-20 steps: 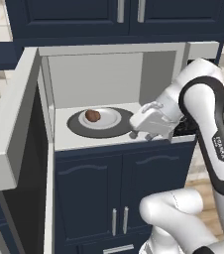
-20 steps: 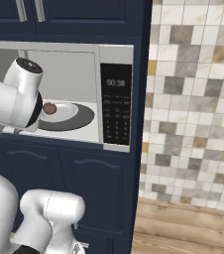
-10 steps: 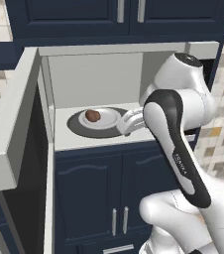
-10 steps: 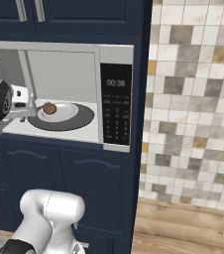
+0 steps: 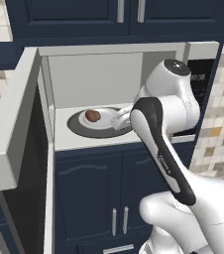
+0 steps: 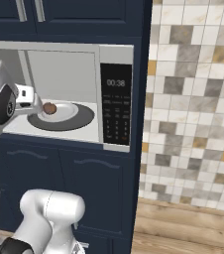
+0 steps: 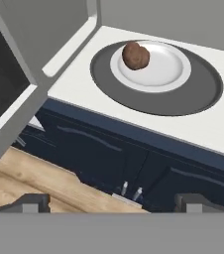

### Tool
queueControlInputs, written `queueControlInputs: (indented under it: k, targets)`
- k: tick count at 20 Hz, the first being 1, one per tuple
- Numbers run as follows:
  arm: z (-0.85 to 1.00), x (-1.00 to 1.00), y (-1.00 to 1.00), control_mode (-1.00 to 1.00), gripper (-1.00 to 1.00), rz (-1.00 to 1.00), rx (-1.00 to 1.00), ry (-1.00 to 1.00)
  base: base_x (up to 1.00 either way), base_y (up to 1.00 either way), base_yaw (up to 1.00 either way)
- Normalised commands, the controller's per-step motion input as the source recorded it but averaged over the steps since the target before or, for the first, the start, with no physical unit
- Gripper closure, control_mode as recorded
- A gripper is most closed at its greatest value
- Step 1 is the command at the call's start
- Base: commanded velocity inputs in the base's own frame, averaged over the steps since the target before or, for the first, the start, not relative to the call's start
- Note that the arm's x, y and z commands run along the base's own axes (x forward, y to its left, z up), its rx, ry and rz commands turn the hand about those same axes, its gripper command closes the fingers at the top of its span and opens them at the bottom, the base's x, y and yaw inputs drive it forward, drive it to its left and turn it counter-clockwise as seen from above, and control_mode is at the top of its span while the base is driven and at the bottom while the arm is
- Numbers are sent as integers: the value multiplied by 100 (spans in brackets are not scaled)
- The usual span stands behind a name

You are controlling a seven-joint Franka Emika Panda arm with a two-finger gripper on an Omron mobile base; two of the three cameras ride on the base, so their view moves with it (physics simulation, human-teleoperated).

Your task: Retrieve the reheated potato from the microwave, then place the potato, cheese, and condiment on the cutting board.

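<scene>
While the gripper point(image 7: 112, 203) is hanging wide open before the microwave point(image 5: 109, 94), the potato point(image 7: 136, 55) is sitting on its plate point(image 7: 168, 72) (probably firm, roundish, best pinched across its middle).

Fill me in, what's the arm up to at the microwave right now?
The microwave door is swung wide open and the potato sits on a white plate on the dark turntable inside. The arm is reaching toward the opening, its gripper open and empty, with the fingers apart and short of the potato. Nothing has been grabbed yet.
</scene>
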Motion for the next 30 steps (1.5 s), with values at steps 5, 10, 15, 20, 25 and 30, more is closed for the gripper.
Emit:
queueControlInputs:
  k: [5, 10, 15, 20, 25, 30]
  targets:
    - [-6, 51, 0, -100, -100, -2, 0, 0, 0, 0, 0]
    - [-11, 56, 0, -100, -100, 0, 0, 0, 0, 0, 0]
    - [-22, 38, 7, -100, -100, 0, 0, -5, 0, 0, 0]
    - [-23, 20, 6, -100, -100, 1, 0, -8, 0, 0, 0]
    - [-14, 31, 9, -100, -100, 0, 2, -2, 0, 0, 0]
    - [-5, 45, 12, -100, -100, 0, 2, 0, 0, 0, 0]
